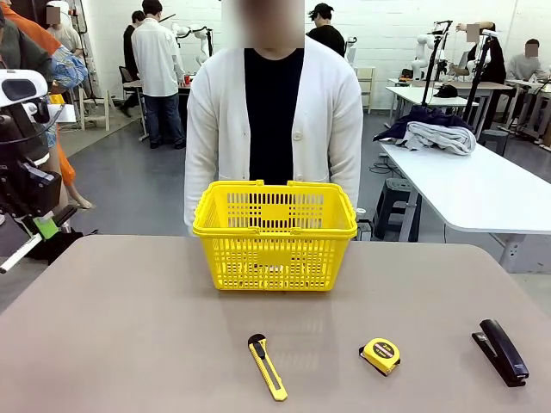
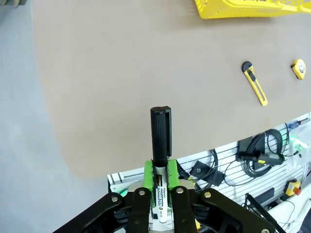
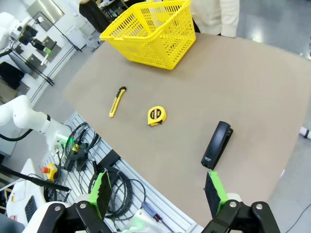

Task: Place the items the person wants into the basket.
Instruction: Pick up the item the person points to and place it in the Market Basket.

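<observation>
My left gripper (image 2: 159, 194) is clamped on the white marker with black cap (image 2: 161, 160), long axis running out past the fingertips. Big yellow lattice plastic basket (image 2: 248, 8) lies far ahead, toward the person (image 1: 274, 103). Right gripper (image 3: 158, 194) gapes wide, holding nothing.

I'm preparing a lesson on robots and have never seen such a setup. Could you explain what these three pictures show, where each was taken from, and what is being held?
Two robot arms share a table with a person. One picture looks across the table from between the arms; the others come from cameras on each wrist. On the table stand a yellow basket, a utility knife, a tape measure and a stapler. The left gripper is shut on a white marker. The right gripper is open, holding nothing.
</observation>
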You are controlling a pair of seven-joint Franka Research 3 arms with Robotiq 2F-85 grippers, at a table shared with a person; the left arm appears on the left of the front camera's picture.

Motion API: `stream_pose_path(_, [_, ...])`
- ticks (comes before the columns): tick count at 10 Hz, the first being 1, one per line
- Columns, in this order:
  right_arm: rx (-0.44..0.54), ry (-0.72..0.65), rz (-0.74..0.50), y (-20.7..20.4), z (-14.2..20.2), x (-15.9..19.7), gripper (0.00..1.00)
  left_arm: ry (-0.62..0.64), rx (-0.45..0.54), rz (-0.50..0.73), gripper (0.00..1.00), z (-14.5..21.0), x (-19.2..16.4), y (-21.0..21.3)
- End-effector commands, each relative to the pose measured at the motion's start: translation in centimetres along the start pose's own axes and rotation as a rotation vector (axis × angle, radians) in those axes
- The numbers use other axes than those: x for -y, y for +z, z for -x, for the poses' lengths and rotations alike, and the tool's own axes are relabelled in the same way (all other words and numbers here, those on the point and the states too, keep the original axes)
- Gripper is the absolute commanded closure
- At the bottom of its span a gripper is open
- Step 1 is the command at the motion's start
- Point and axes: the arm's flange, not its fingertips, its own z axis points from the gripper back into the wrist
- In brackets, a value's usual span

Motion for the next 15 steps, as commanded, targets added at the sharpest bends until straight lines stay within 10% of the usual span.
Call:
stream_pose_path(1, [0.020, 0.009, -0.018, -0.1, 0.1, 0.0, 0.00, -0.027, -0.038, -0.016, 1.00, -1.2, -0.5, -1.4])
stream_pose_path(10, [0.020, 0.009, -0.018, -0.1, 0.1, 0.0, 0.00, -0.002, -0.049, 0.001, 1.00, -1.1, -0.1, -1.6])
stream_pose_path(11, [0.020, 0.009, -0.018, -0.1, 0.1, 0.0, 0.00, -0.002, -0.053, 0.002, 0.88, -1.1, -0.1, -1.8])
stream_pose_path(15, [0.020, 0.009, -0.018, -0.1, 0.1, 0.0, 0.00, -0.672, 0.082, -0.220, 0.88, -16.0, 9.3, 1.8])
